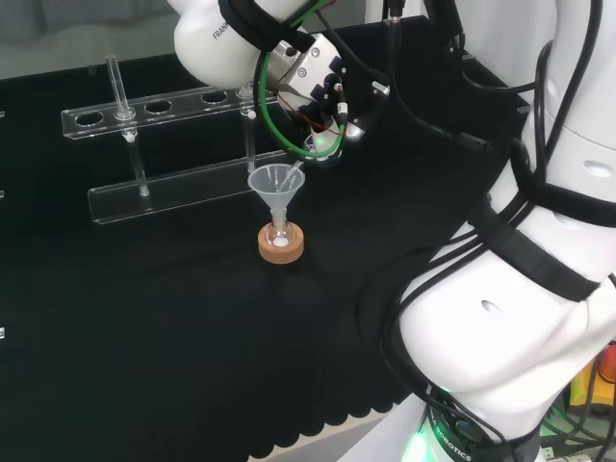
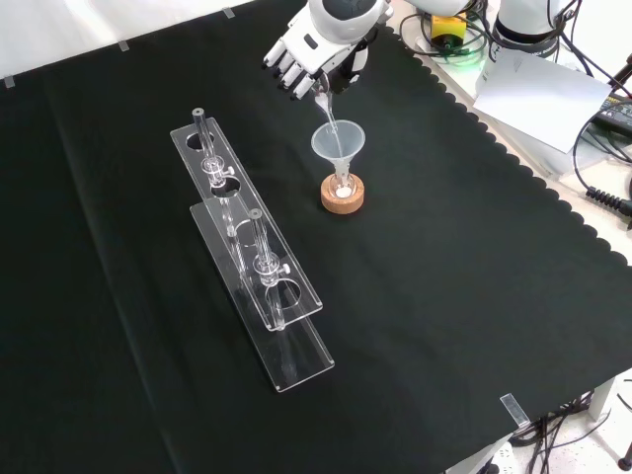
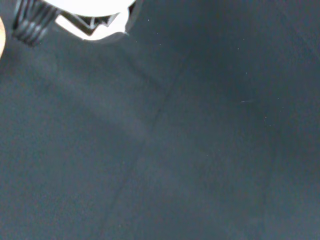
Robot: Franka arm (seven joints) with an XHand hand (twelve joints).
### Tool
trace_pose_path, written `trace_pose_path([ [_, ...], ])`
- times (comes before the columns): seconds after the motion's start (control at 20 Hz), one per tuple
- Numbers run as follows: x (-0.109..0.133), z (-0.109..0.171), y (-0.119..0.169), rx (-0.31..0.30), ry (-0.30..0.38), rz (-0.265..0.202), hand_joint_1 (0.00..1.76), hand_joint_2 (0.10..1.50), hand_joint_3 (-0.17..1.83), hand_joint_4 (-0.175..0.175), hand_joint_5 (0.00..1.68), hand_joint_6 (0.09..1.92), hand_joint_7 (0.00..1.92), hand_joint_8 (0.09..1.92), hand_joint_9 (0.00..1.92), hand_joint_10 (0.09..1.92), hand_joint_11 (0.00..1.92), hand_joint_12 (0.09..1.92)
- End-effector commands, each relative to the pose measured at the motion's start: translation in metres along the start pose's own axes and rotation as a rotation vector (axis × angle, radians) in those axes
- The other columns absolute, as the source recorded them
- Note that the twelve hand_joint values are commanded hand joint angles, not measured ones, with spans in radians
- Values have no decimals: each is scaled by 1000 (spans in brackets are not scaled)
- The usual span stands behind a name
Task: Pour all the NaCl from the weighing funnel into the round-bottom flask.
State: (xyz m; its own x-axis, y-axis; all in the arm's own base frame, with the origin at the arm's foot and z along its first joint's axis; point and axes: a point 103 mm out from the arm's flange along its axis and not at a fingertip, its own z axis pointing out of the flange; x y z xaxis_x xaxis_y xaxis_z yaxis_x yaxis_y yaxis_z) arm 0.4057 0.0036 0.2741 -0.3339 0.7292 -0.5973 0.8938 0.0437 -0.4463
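Here the weighing funnel (image 2: 329, 117) is a slim clear piece held tilted, its upper end in the hand (image 2: 314, 49) and its spout end slanting down into the mouth of a wider clear funnel (image 2: 338, 144). In the front view its long axis runs from the hand, higher in the picture, down toward the funnel's cone; in the head view the same piece (image 1: 293, 174) crosses the cone's rim from the right. That wider funnel sits in the neck of the round-bottom flask (image 1: 280, 235), which rests in a cork ring (image 1: 281, 246) on the table (image 2: 464, 296). A little white shows at the bottom of the flask, probably salt already landed.

The fingers (image 2: 292, 65) are curled, and the weighing funnel appears pinched at their underside, though the contact itself is too small to make out. What matters next is that the spout end stays inside the cone's rim while the tilt steepens; the hand lies up and away from the flask along that same slanted line.

A clear rack (image 2: 252, 257) with upright tubes stands well apart, to the left in the front view.
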Motion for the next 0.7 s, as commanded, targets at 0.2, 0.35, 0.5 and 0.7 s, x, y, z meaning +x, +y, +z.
trace_pose_path([
  [0.2, 0, 0, 0, 4, -13, 3, 1105, 615, 809, 175, 1186, 900, 778, 610, 949, 419, 574, 1227],
  [0.35, 1, -3, -1, 5, -23, 5, 1105, 615, 809, 175, 1186, 900, 775, 609, 948, 418, 574, 1226],
  [0.5, 2, -5, -1, 3, -28, 4, 1105, 615, 808, 175, 1186, 900, 771, 609, 948, 418, 573, 1226],
  [0.7, 1, -4, -1, -1, -35, -1, 1105, 615, 808, 175, 1186, 900, 768, 609, 947, 418, 572, 1225],
])
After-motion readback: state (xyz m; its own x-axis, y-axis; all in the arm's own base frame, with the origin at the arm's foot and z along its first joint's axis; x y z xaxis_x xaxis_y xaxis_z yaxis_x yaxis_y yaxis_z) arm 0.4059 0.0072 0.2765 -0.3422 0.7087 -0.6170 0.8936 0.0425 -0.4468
